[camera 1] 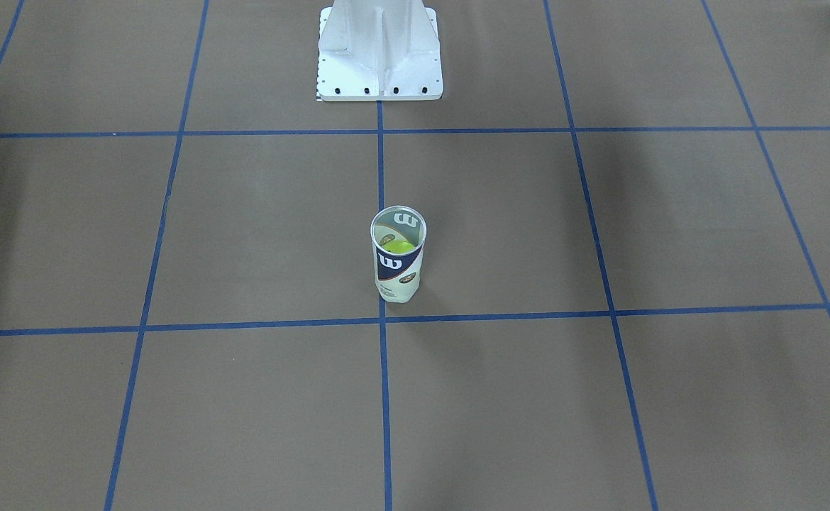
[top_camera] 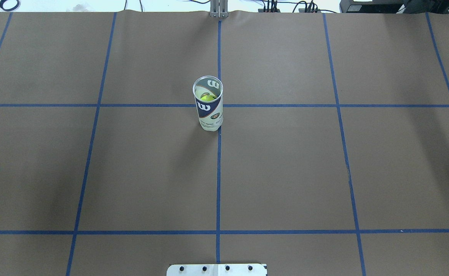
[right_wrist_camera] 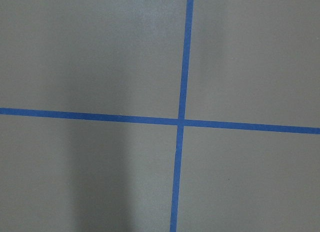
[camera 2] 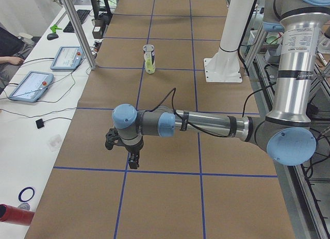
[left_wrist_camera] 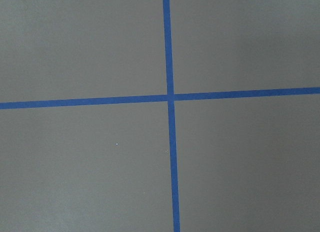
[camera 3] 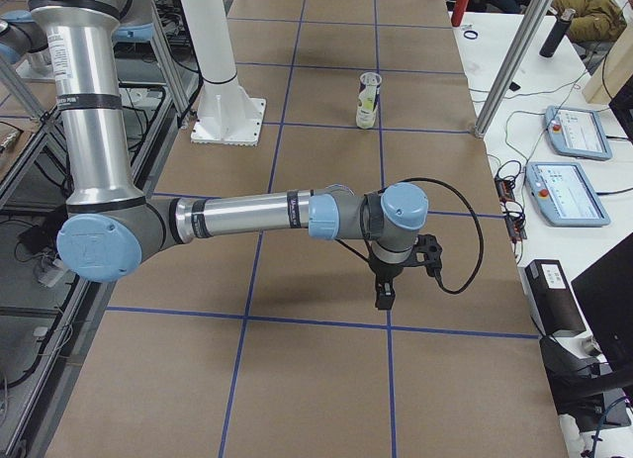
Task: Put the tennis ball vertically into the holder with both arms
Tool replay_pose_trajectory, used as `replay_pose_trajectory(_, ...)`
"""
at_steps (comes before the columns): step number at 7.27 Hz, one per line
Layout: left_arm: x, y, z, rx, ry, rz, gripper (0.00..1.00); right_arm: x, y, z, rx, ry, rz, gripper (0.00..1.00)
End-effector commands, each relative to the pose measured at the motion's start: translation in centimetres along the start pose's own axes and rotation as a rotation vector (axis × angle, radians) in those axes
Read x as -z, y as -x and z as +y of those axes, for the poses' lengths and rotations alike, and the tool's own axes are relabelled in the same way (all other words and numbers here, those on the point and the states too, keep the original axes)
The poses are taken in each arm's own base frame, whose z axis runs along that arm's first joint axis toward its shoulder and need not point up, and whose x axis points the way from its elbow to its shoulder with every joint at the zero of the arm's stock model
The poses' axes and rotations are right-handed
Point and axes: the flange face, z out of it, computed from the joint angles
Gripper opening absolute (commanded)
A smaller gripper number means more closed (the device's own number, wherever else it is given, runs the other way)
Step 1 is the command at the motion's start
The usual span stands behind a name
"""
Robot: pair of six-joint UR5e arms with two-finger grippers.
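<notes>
The holder (camera 1: 398, 255) stands upright near the table's middle on the brown paper, open end up, and also shows in the overhead view (top_camera: 208, 103). A yellow-green tennis ball (camera 1: 397, 246) sits inside it. The holder is far off in both side views (camera 2: 149, 59) (camera 3: 368, 99). My left gripper (camera 2: 133, 164) shows only in the exterior left view, pointing down above the table, far from the holder; I cannot tell whether it is open or shut. My right gripper (camera 3: 384, 298) shows only in the exterior right view, likewise pointing down; I cannot tell its state. Both wrist views show only paper and blue tape.
The white bolted base (camera 1: 379, 64) stands at the robot's edge of the table. Blue tape lines (top_camera: 218, 172) grid the paper. Teach pendants (camera 2: 31, 85) (camera 3: 564, 193) lie beside the table's far edge. An aluminium post (camera 2: 77, 30) stands at that edge.
</notes>
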Motion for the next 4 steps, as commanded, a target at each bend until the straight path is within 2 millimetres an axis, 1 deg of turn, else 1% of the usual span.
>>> replay_pose_trajectory(1, 0.1, -0.1, 0.0, -0.002, -0.002, 0.001, 0.99, 0.1, -1.6, 2.0, -0.039, -0.004, -0.067, 0.99)
replay_pose_trajectory(3, 0.2, -0.2, 0.0, -0.003, -0.005, 0.001, 0.99, -0.2, -2.2, 3.0, -0.051, 0.001, -0.075, 0.99)
replay_pose_trajectory(4, 0.2, -0.2, 0.0, -0.003, -0.005, 0.001, 0.99, -0.4, -2.4, 4.0, -0.055, 0.004, -0.075, 0.99)
